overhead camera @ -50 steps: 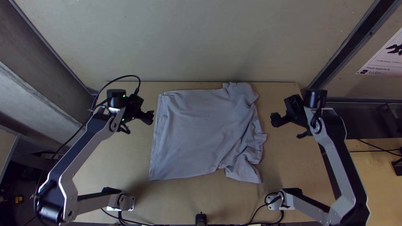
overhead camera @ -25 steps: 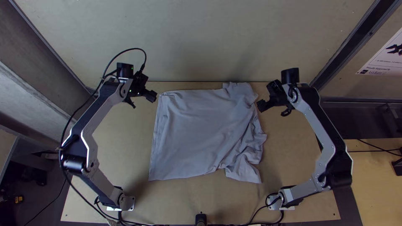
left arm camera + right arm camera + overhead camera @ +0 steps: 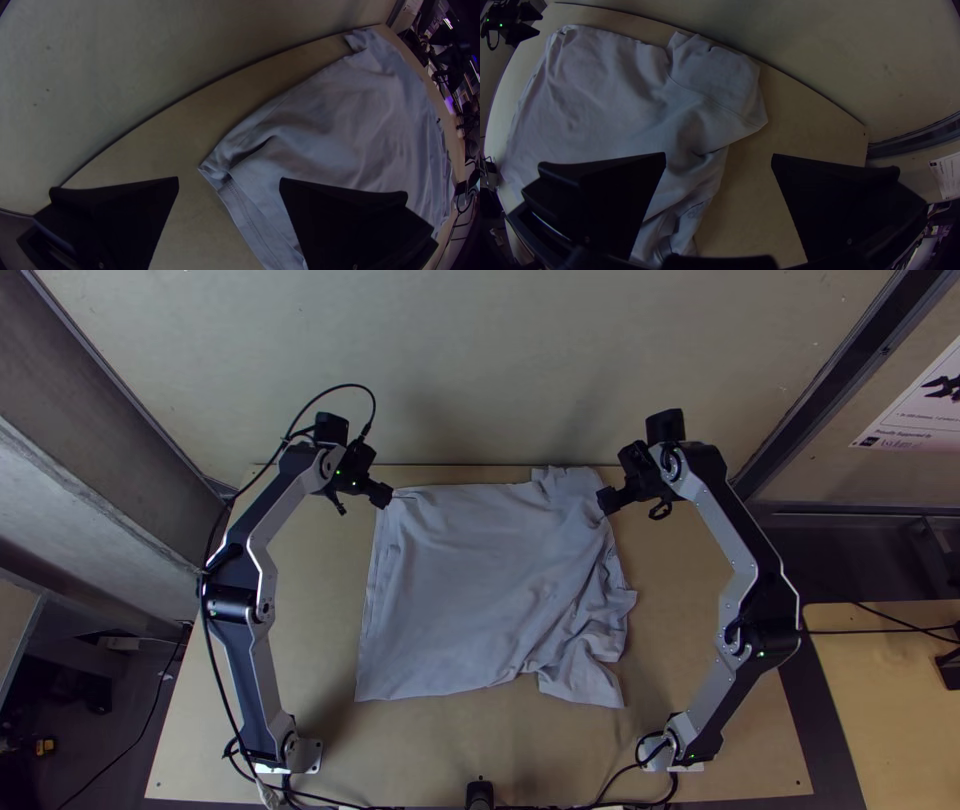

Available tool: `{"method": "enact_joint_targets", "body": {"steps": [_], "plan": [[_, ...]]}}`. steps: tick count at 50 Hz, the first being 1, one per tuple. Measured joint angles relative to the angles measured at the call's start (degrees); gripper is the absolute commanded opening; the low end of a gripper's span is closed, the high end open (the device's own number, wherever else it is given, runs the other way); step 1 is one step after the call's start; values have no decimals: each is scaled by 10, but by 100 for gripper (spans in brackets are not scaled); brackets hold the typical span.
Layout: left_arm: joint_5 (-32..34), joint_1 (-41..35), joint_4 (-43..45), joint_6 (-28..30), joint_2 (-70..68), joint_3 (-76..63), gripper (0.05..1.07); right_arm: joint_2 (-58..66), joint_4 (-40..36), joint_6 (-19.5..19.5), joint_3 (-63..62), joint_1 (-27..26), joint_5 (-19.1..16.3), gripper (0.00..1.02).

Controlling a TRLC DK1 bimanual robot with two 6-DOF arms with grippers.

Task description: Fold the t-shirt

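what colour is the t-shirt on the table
The t-shirt is a plain pale grey, slightly bluish; it shows best in the top view.

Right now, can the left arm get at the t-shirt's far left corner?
Probably yes: the left gripper is close to that corner, fingers open, with nothing visible in the way.

The top view looks steeply down from high over the near edge of the table (image 3: 310, 600), with the left arm (image 3: 255, 680) and right arm (image 3: 718, 515) in frame. The left wrist view sits close by the far left corner of the shirt (image 3: 470, 580), facing across it. The right wrist view looks down close over its far right part. All three share the shirt and the pale panel (image 3: 480, 360) behind.
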Motion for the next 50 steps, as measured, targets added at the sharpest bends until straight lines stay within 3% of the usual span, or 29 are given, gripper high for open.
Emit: {"method": "enact_joint_targets", "body": {"steps": [50], "plan": [[0, 18, -38, 0, 109, 114, 102, 251, -24, 17, 240, -15, 0, 92]]}}
